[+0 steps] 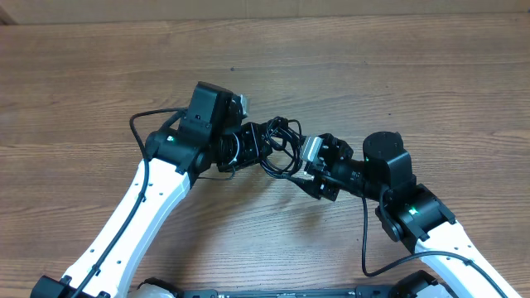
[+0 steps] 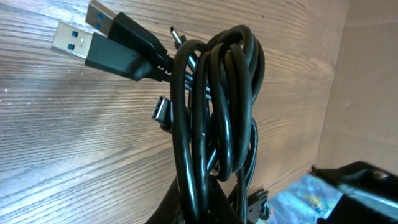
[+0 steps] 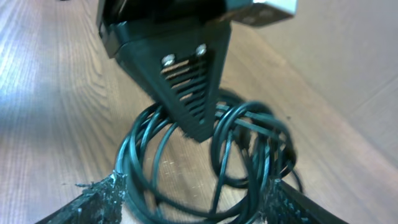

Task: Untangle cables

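Note:
The cables [image 1: 279,142] are one knotted black bundle held up between the two grippers near the table's middle. My left gripper [image 1: 248,147] is shut on the bundle; in the left wrist view its jaws [image 2: 211,208] pinch several strands [image 2: 217,112]. Two silver-tipped USB plugs [image 2: 93,37] and a small plug [image 2: 161,112] stick out at the left. My right gripper [image 1: 308,170] is just right of the bundle. In the right wrist view its fingers [image 3: 196,202] are spread wide, with cable loops [image 3: 186,162] between them and the left gripper's finger [image 3: 186,81] above.
The wooden table [image 1: 373,66] stretches all around. A thicker arm cord [image 1: 141,124] loops out beside the left arm, and another [image 1: 366,248] hangs by the right arm. The right gripper's body shows at the lower right of the left wrist view [image 2: 348,193].

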